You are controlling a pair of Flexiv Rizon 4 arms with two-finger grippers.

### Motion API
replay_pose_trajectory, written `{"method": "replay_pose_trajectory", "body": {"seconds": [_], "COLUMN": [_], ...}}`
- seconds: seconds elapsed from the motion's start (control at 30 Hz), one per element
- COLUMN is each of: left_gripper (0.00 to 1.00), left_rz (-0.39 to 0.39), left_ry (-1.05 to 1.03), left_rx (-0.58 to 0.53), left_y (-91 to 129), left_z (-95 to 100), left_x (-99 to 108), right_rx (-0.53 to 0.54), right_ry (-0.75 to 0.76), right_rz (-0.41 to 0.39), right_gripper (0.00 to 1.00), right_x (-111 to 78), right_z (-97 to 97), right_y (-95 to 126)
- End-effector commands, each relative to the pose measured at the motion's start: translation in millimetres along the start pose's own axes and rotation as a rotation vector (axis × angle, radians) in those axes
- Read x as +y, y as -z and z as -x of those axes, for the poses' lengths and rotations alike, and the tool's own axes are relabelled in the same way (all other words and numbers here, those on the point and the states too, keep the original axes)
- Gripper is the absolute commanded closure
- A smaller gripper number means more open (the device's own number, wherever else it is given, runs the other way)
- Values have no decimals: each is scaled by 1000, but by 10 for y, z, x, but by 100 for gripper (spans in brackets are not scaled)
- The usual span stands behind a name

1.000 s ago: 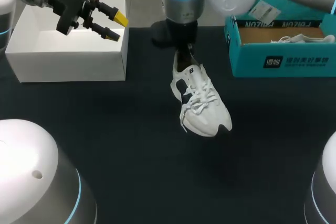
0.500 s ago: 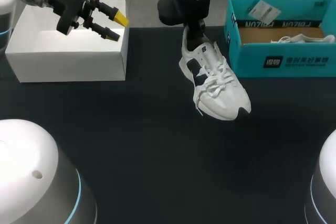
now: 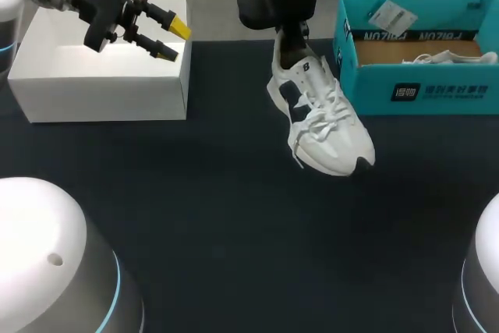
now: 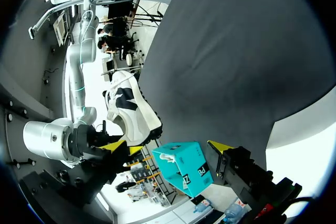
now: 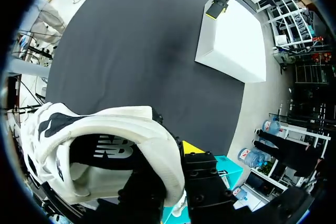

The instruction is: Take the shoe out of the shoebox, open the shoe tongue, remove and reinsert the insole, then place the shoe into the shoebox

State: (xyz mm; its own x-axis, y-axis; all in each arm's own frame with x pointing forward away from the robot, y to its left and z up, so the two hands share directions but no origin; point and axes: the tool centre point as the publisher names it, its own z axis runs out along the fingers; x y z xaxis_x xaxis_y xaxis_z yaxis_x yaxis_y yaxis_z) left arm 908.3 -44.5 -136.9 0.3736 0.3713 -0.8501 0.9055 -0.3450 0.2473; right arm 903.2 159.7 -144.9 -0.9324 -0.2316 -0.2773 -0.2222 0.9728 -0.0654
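Note:
A white sneaker with dark side panels (image 3: 321, 124) hangs toe-down over the dark table, just left of the teal shoebox (image 3: 421, 93). My right gripper (image 3: 290, 41) is shut on its heel collar. In the right wrist view the heel rim (image 5: 157, 145) is pinched between the fingers, with one yellow tip (image 5: 192, 148) showing beside it. My left gripper (image 3: 171, 41) stands open above the white box (image 3: 101, 83) at the back left, with nothing in it. From the left wrist view the sneaker (image 4: 131, 111) and the shoebox (image 4: 186, 169) show just beyond the left gripper's open fingertips.
The teal shoebox holds a second white shoe (image 3: 446, 58) and a paper tag (image 3: 387, 14). The white box (image 5: 231, 40) stands at the table's far left edge. Dark tabletop (image 3: 234, 232) spreads in front of the sneaker.
My right arm has lifted the sneaker higher over the table, with only a small shift sideways. The left arm has not moved.

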Motion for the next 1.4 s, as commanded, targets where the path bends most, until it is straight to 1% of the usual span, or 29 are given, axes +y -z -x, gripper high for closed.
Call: {"method": "replay_pose_trajectory", "body": {"seconds": [0.03, 0.13, 0.17, 0.2, 0.27, 0.3, 0.33, 0.4, 0.47, 0.6, 0.63, 0.7, 0.73, 0.8, 0.9, 0.97, 1.1, 1.17, 1.4], "left_gripper": [0, 0, 0, 0, 0, 0, 0, 0, 0, 0, 0, 0, 0, 0, 0, 0, 0, 0, 0], "left_rz": [0, 0, 0, 0, 0, 0, 0, 0, 0, 0, 0, 0, 0, 0, 0, 0, 0, 0, 0], "left_ry": [-1, -1, -1, -1, -1, -1, -1, -1, -1, -1, -1, -1, -1, -1, -1, -1, -1, -1, -1], "left_rx": [3, 3, 3, 3, 3, 3, 3, 3, 3, 3, 3, 3, 3, 3, 3, 3, 3, 3, 3], "left_y": [5, 5, 5, 5, 5, 5, 5, 5, 5, 5, 5, 5, 5, 5, 5, 5, 5, 5, 5], "left_z": [4, 4, 4, 4, 4, 4, 4, 4, 4, 4, 4, 4, 4, 4, 4, 4, 4, 4, 4], "left_x": [-6, -6, -6, -6, -6, -6, -6, -6, -6, -6, -6, -6, -6, -6, -6, -6, -6, -6, -6], "right_rx": [-1, -1, -8, -17, -24, -29, -35, -25, -26, -4, 0, -12, -12, 0, 2, 15, 19, -6, -6], "right_ry": [1, 1, -3, -3, -2, 1, 12, 39, 51, 74, 70, 75, 80, 96, 80, 83, 47, 5, 5], "right_rz": [3, 3, 27, 49, 56, 54, 63, 40, 48, 38, 30, 43, 31, 0, -3, -35, -46, -62, -62], "right_gripper": [100, 100, 100, 100, 100, 100, 100, 100, 100, 100, 100, 100, 100, 100, 100, 100, 100, 100, 100], "right_x": [-14, -14, -67, -137, -303, -354, -460, -600, -741, -1031, -1077, -1249, -1291, -1441, -1630, -1756, -1998, -2091, -2091], "right_z": [-7, -7, 15, 37, 89, 107, 143, 192, 239, 312, 321, 346, 351, 359, 374, 401, 460, 483, 483], "right_y": [11, 11, -14, -31, -65, -69, -89, -119, -141, -215, -229, -248, -253, -264, -258, -228, -188, -180, -180]}}
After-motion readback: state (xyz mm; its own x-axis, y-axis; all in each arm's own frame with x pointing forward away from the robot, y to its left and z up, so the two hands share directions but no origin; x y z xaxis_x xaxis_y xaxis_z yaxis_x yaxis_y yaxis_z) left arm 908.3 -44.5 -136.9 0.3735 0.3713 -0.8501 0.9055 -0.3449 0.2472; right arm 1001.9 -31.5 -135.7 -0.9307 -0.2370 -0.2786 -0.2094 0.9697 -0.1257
